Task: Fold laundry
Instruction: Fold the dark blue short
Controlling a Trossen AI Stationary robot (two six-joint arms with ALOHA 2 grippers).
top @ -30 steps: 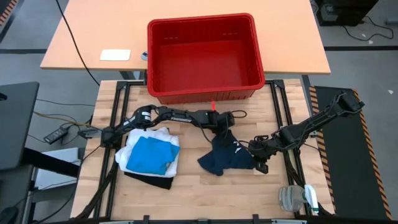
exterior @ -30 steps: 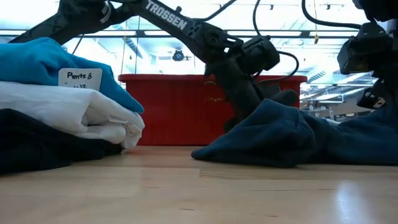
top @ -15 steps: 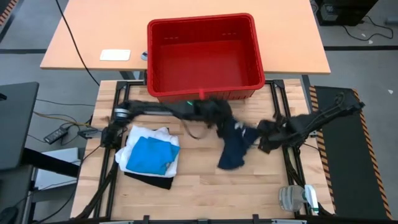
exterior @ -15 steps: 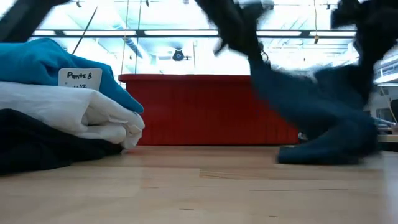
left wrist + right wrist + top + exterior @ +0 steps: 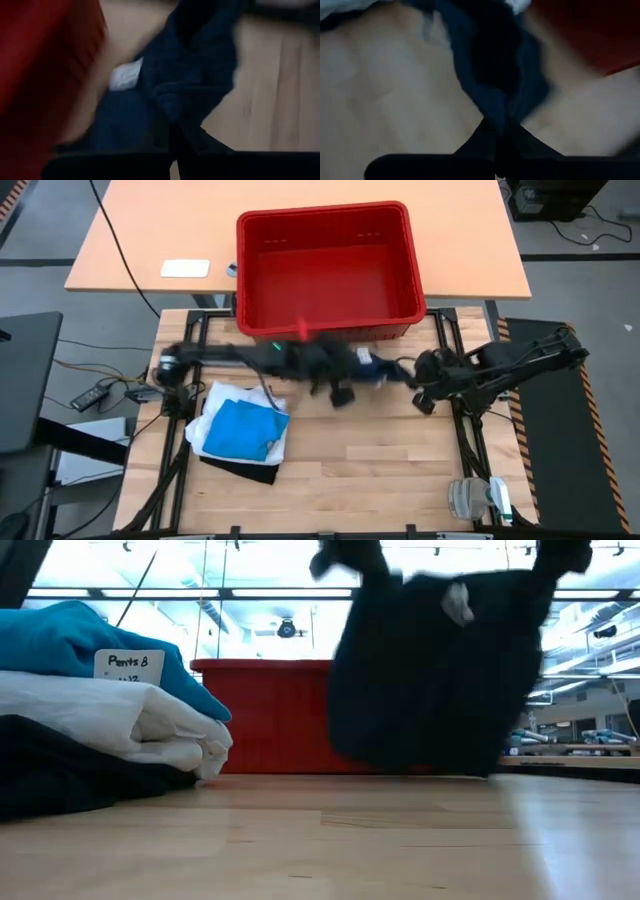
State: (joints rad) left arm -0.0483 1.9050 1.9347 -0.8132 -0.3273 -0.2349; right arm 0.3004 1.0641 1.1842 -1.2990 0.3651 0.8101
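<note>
A dark navy garment (image 5: 378, 368) hangs spread between my two grippers in front of the red basket. In the low view it is a wide dark sheet (image 5: 430, 670) with a small white label (image 5: 458, 602) near its top. My left gripper (image 5: 350, 375) is shut on its left upper part and my right gripper (image 5: 420, 375) on its right upper part. On the table's left lies a folded pile: bright blue piece (image 5: 240, 428) on white T-shirt (image 5: 268, 402) on a black garment (image 5: 240, 470). My left gripper (image 5: 172, 137) pinches a bunched upper edge of the navy garment (image 5: 165, 107) between its two fingers, beside the white label (image 5: 125, 75). The cloth hangs below it. My right gripper (image 5: 502, 135) pinches a gathered fold of the garment's other upper edge (image 5: 495, 107). The cloth hangs below and stretches toward the left gripper.
The red plastic basket (image 5: 325, 320) stands right behind the hanging garment at the table's far edge. The folded pile (image 5: 110, 720) takes up the near left. Bare wood (image 5: 380, 460) lies on the near middle and right. A small grey and white object (image 5: 478, 498) sits at the near right corner.
Both grippers have risen fast and moved toward the far edge and the basket, the right staying shut on the navy garment and the left closing on it. The garment, crumpled on the table a second ago, has been lifted and now hangs spread out between them.
</note>
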